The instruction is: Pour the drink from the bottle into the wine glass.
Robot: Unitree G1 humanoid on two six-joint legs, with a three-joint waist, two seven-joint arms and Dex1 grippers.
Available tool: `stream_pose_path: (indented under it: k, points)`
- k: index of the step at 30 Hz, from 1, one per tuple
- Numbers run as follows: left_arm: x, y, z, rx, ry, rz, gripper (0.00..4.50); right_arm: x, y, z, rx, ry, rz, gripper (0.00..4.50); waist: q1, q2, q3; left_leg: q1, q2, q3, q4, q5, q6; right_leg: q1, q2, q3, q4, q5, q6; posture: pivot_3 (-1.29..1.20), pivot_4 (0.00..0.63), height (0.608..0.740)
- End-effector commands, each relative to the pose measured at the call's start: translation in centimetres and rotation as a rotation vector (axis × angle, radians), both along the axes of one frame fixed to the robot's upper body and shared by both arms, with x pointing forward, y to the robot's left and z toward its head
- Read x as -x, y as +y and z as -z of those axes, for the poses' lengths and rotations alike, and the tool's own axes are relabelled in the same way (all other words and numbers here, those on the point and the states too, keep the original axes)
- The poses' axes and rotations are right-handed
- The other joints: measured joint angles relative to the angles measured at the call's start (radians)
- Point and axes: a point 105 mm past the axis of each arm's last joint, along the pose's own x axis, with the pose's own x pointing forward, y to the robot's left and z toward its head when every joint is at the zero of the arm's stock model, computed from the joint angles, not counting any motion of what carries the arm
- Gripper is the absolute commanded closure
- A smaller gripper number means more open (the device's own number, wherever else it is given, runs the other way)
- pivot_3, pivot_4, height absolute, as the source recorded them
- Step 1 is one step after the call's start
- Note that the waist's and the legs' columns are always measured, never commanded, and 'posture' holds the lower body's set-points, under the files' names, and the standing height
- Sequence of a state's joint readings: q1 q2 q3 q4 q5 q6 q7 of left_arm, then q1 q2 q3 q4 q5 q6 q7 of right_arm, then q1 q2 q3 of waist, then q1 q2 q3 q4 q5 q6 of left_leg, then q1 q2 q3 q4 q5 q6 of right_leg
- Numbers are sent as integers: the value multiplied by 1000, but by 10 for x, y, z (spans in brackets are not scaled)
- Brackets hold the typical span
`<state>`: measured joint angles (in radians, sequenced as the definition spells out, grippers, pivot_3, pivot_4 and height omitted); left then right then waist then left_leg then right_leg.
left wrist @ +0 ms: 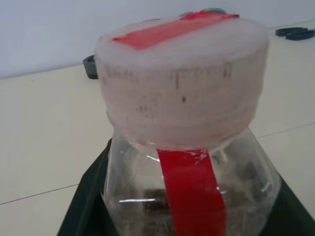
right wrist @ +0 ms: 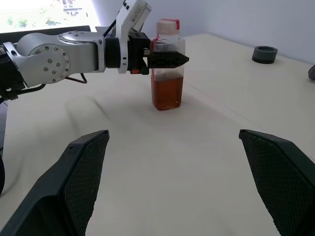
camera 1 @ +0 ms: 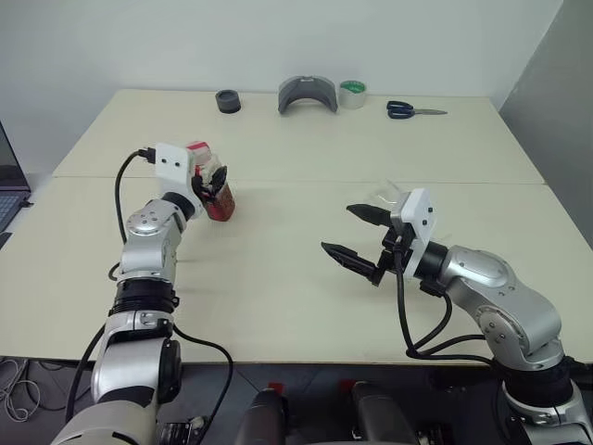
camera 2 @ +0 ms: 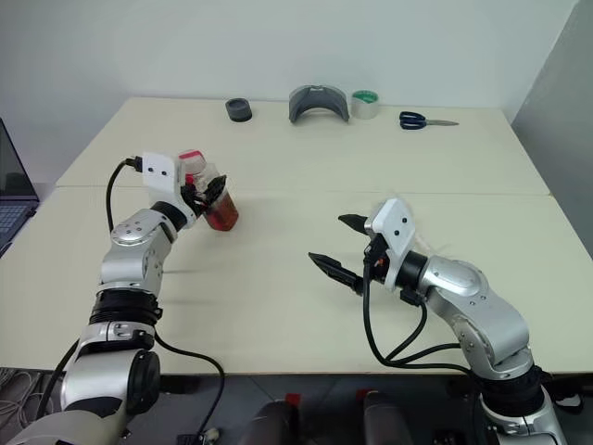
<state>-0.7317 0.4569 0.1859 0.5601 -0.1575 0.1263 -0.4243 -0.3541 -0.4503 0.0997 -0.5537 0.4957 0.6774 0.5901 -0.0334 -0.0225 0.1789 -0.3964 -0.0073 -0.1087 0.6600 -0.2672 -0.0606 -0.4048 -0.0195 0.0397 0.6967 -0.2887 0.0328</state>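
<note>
Left gripper (right wrist: 167, 59) clamped level across the bottle (right wrist: 167, 73) just above the drink, high enough to tip it later without slipping. Standing upright on the table (camera 1: 278, 278), far left. Cap on, so no pouring possible yet; probably why the right gripper (camera 1: 357, 236) waits near right, jaws spread wide and empty, aimed toward the bottle. Bottle roughly half full of amber drink (right wrist: 167, 93), clear above. Faint glint of clear glass (camera 1: 387, 195) just behind the right gripper, likely the wine glass; contents impossible to tell.
</note>
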Motion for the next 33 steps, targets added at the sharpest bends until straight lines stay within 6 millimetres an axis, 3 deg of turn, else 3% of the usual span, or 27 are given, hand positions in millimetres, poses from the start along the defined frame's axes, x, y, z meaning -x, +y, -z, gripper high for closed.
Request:
stream_pose_path:
  k: [1,10,28,33]
  points:
    - [-1,1,-19,1,-67,-5,2709,4,0,-10,-21,-43,-15,0,-1,0,0,0,0,0,0,0,0,0,0,0,0,0,0,0,150,740]
    - [3,-6,-17,20,-78,28,2712,4,0,-13,-23,-61,-13,0,-1,0,0,0,0,0,0,0,0,0,0,0,0,0,0,0,150,740]
    - [24,-54,-30,58,-177,275,2713,1,-7,-18,-31,-101,27,0,0,0,0,-1,0,0,0,0,0,0,0,0,0,0,0,0,150,740]
    - [30,-75,-30,41,-181,385,2714,3,-14,-19,-26,-112,51,0,1,0,0,-1,0,0,0,0,0,0,0,0,0,0,0,0,150,740]
